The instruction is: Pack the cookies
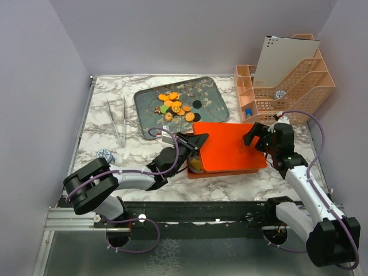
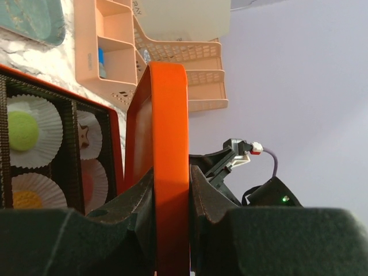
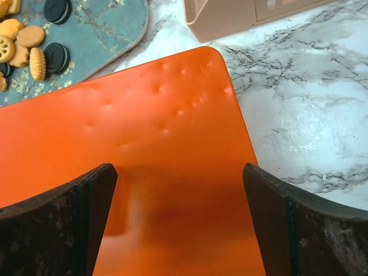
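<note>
The left gripper point(image 1: 194, 142) clamps the orange lid point(image 1: 230, 146) by its edge, propping it over the box point(image 1: 194, 167). The right gripper point(image 1: 257, 135) hangs wide open above it, probably for guidance.

Metal tongs point(image 1: 121, 138), peach organizer point(image 1: 299, 86), marble tabletop point(image 1: 95, 126)

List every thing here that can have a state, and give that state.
orange lid: lifted at one edge over the cookie box, pinched.
left hand: shut on the orange lid.
right hand: open over the lid, not gripping.
cookie box: partly uncovered, some paper cups filled.
cookies: mostly loose on the tray.
tongs: lying on the table, unheld.
</note>
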Controlling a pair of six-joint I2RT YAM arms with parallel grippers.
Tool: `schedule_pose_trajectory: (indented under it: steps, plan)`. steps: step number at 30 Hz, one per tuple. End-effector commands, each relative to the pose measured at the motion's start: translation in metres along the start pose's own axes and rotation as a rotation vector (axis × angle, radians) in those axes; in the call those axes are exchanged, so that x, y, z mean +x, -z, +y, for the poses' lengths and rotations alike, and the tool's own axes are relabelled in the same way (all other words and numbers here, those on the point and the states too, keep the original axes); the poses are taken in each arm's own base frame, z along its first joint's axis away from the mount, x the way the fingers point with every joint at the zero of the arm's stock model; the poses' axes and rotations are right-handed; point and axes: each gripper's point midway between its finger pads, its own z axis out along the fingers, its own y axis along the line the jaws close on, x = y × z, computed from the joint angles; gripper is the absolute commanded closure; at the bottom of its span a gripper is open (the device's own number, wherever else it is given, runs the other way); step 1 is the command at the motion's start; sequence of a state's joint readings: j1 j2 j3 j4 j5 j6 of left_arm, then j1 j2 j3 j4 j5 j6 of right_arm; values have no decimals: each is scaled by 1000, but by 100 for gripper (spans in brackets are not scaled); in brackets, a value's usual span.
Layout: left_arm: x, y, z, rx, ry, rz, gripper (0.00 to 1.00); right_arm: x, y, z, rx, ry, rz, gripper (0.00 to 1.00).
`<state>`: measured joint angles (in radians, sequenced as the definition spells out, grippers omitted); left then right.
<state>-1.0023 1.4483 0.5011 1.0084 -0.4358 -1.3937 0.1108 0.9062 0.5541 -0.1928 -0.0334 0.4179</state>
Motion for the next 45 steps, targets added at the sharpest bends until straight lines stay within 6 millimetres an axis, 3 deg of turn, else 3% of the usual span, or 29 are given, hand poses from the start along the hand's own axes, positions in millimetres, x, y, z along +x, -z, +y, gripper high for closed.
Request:
schedule_pose_trajectory:
  steps: [1, 11, 26, 31, 36, 45]
  plan:
    - [-6, -1, -16, 68, 109, -36, 100, 10, -6, -21, 91, -5, 12, 0]
    - [-29, 9, 15, -7, 14, -147, 100, 24, -15, -28, 117, -21, 54, 0]
    - [-51, 31, 66, -162, -158, -195, 100, 53, -27, 1, -72, -18, 186, 0]
    - [-58, 39, 86, -217, -197, -206, 88, 59, -25, 15, -157, -11, 231, 0]
    - [-68, 44, 93, -257, -272, -225, 76, 61, -23, 33, -266, -11, 259, 1]
    - [-92, 60, 111, -374, -411, -253, 54, 55, -25, 45, -317, -30, 264, 1]
